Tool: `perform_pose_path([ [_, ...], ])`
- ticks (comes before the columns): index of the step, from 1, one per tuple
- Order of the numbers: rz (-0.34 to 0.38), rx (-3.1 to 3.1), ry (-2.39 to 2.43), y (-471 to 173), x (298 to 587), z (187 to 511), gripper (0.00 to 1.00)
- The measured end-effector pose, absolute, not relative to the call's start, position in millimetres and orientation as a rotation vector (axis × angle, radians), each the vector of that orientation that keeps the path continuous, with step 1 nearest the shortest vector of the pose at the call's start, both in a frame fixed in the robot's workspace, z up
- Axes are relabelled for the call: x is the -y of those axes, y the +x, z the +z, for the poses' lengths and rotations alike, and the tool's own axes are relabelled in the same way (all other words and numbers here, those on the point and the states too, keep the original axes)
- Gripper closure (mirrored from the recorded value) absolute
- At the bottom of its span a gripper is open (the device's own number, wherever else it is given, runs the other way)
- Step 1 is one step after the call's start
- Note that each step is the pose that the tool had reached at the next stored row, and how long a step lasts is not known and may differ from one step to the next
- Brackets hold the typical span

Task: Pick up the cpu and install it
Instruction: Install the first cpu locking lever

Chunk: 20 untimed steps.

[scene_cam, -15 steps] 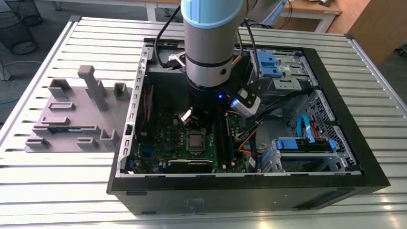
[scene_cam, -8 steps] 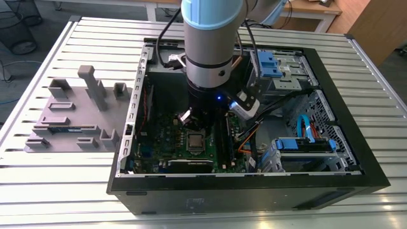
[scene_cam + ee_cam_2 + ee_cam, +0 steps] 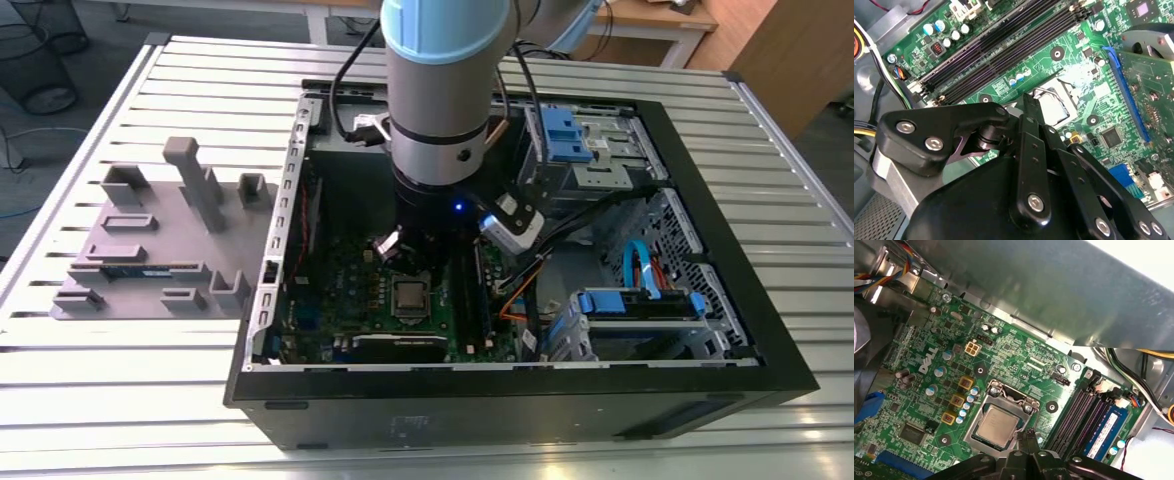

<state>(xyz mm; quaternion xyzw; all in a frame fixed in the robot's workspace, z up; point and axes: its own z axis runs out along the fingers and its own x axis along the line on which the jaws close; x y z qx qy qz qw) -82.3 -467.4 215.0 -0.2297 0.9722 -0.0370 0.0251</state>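
Observation:
The cpu (image 3: 998,426), a small square chip with a silver top, lies flat in the motherboard socket (image 3: 985,410), inside its metal frame. In the second wrist view the cpu (image 3: 1058,111) is partly covered by glare and by my fingers. It is the pale square (image 3: 408,295) on the green board (image 3: 360,320) in the exterior view. My gripper (image 3: 1027,436) hangs just above the cpu's edge, black fingers together with nothing between them. Its tip (image 3: 1026,100) stands over the socket's rim. The arm (image 3: 441,100) reaches straight down into the open computer case (image 3: 747,300).
Dark memory slots (image 3: 1081,415) run beside the socket, one holding a blue-labelled stick (image 3: 1106,427). Cable bundles (image 3: 1134,375) and blue drive bays (image 3: 581,140) line the case's far side. A grey tray (image 3: 147,250) with upright holders stands on the slatted table at the exterior view's left.

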Motion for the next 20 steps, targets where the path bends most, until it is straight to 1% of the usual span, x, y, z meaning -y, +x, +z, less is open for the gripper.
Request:
perform_pose_path([
  [20,-0.119,-3.038,-0.578,-81.0,471.9,208.2,0.89],
])
